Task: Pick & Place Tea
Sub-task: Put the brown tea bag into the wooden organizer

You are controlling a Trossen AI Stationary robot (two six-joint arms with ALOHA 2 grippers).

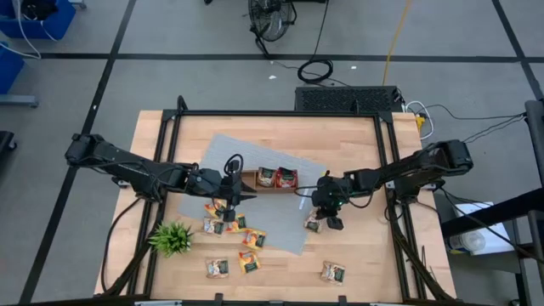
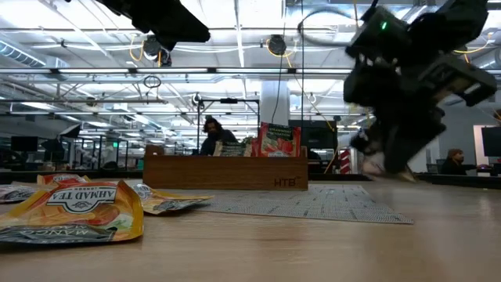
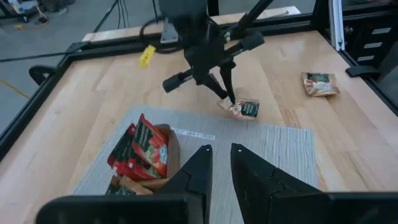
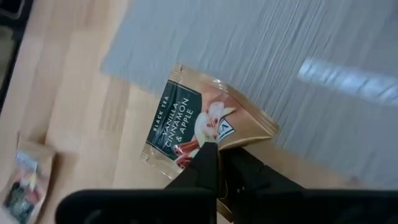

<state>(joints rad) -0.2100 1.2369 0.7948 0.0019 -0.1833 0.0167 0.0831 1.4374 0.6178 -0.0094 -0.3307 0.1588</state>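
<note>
Fingers of the right gripper point(image 4: 217, 163) are pinching one corner of a pale tan square tea sachet with a dark green label panel point(image 4: 199, 124), lettered vanilla, cinnamon and apple. The sachet is already lifted off the bare pale wooden table point(image 1: 365, 246), just off the edge of the grey woven mat point(image 1: 289, 157), and the jaws are closed together on its foil edge rather than across its middle. In the left wrist view the sachet point(image 3: 239, 107) is hanging slightly tilted from that corner, clear of the wood.

Doing this step well is, I judge, a matter of lifting straight up and slowly: a corner grip on a thin, slippery packet is giving little hold, so a fast swing toward the brown wooden three-compartment tray point(image 1: 277, 178) is likely to shake it loose. Raising it clear of the mat edge before travelling is avoiding a snag. The tray is already holding a green-and-pale sachet and a red one standing on edge, so the packet should be coming down into the slot with its own kind.

The left gripper point(image 1: 236, 194) is hovering over the mat just beside the tray, its fingers point(image 3: 199, 171) nearly together and carrying nothing. Other loose sachets point(image 1: 229, 225) are lying scattered near the small green spiky plant point(image 1: 172, 237), with one more sachet point(image 1: 332, 272) apart near the table's front.
</note>
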